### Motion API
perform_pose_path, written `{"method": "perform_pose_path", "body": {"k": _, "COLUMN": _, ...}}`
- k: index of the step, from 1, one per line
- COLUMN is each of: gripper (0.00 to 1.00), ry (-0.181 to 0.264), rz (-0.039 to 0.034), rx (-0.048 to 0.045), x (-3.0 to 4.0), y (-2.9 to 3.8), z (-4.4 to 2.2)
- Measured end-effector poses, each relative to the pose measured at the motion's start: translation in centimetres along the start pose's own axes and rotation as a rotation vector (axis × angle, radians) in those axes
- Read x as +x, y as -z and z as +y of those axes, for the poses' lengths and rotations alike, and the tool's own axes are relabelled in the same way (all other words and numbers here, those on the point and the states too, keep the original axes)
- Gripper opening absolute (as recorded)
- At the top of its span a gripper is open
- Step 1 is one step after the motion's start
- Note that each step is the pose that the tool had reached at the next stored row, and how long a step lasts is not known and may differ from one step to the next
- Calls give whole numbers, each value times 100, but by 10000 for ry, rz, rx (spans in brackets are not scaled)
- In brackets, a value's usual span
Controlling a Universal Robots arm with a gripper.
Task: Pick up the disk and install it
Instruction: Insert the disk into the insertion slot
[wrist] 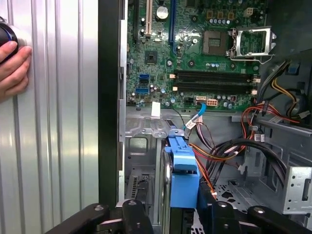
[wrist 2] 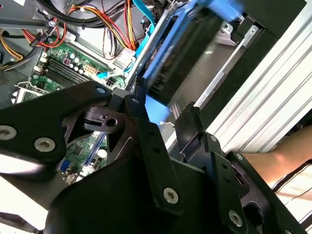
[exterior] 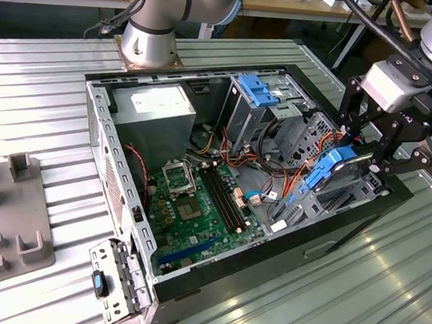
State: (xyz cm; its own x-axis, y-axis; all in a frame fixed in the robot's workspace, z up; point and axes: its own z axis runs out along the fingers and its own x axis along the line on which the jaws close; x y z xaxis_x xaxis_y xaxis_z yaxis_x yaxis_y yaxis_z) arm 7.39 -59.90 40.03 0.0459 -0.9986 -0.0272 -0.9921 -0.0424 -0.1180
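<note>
The disk (exterior: 328, 170), dark grey with bright blue rails, hangs tilted over the drive bay at the corner of the open computer case (exterior: 97, 127) on the exterior view's right. My gripper (exterior: 381, 159) is part open around its outer end. In the second wrist view the two black fingers (wrist 2: 142, 114) stand either side of the blue end tab, and the disk (wrist 2: 183, 53) slopes away from my gripper (wrist 2: 165, 111) into the case. In the first wrist view the disk (wrist: 184, 178) appears edge-on above the metal bay, with my gripper (wrist: 176, 208) part open around it.
An upright metal cage with a blue latch (exterior: 257, 89) stands just behind the bay, with orange and black cables (exterior: 278, 156) beside it. The motherboard (exterior: 196, 206) fills the case floor. A person's hand (wrist: 12, 68) rests on the ribbed table outside the case wall.
</note>
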Motion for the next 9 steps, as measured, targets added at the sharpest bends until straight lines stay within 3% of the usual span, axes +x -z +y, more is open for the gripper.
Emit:
{"method": "perform_pose_path", "body": {"k": 5, "gripper": 50, "ry": 0, "rz": 0, "rx": 0, "x": 0, "y": 0, "z": 0}}
{"method": "perform_pose_path", "body": {"k": 9, "gripper": 50, "ry": -1, "rz": -9, "rx": 4, "x": -9, "y": 91, "z": -11}}
